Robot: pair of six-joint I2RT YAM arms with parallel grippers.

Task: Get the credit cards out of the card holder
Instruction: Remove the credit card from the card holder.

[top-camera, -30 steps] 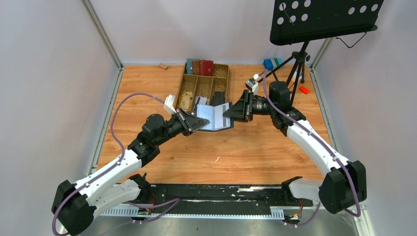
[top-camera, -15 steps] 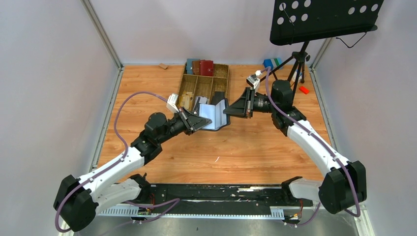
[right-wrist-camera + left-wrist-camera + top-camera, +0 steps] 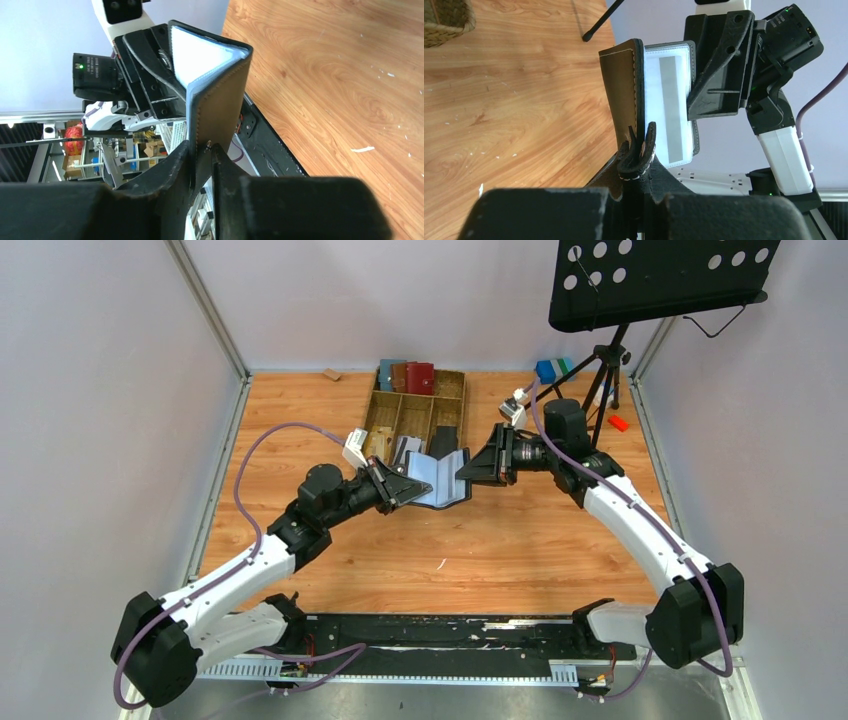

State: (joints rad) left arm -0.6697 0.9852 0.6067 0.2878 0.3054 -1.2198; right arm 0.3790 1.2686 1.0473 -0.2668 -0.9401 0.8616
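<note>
Brown leather card holder (image 3: 441,483), folded open in a V, held up in mid-air by both covers. Pale blue-white sleeve pages (image 3: 652,90) fanned out inside. Possibly one whitish card (image 3: 669,102) with a grey stripe tucked in the front sleeve; edges hard to make out.

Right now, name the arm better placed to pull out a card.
Right, probably. The left fingers clamp the card holder at its tab; the right fingers pinch the cover beside the sleeved grey card.

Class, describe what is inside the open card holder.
A clear sleeve page inside the card holder shows one whitish card. Any cards behind that page are covered.
</note>
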